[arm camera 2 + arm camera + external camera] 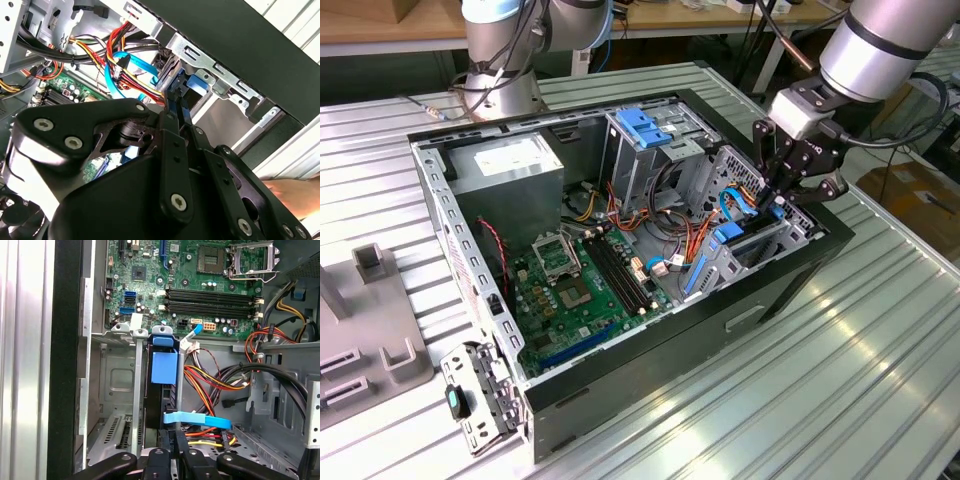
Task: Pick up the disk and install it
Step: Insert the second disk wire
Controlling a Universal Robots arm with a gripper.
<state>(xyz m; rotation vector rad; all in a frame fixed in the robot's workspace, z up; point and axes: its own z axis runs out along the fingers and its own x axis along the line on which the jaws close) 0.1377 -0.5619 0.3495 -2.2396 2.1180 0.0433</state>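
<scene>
Open computer case (620,300) lying on its side on the ribbed metal table (840,380), filling the middle of the exterior view. Green motherboard (575,290) at lower centre of the case, grey power-supply box (510,165) at its upper left, metal cage with a blue latch (645,125) at upper centre. Arm reaching in from the upper right of the frame, claw (782,200) lowered over the drive bay (750,245) at the right end of the case.

Disk (162,385) standing on edge in that bay, seen in the first wrist view at centre frame as a dark slab with a blue rail and tab along its top, between the bay's grey metal walls. Claw (177,440) at the bottom centre of that view, fingers drawn together on the near blue edge of the disk. Same grip in the second wrist view: thin fingers (181,117) pinched on the blue rail (192,85) at centre frame. Flat blue cable (197,419) crossing just beside the claw, red, yellow and orange wires (210,390) bunched to the right of the disk.
</scene>
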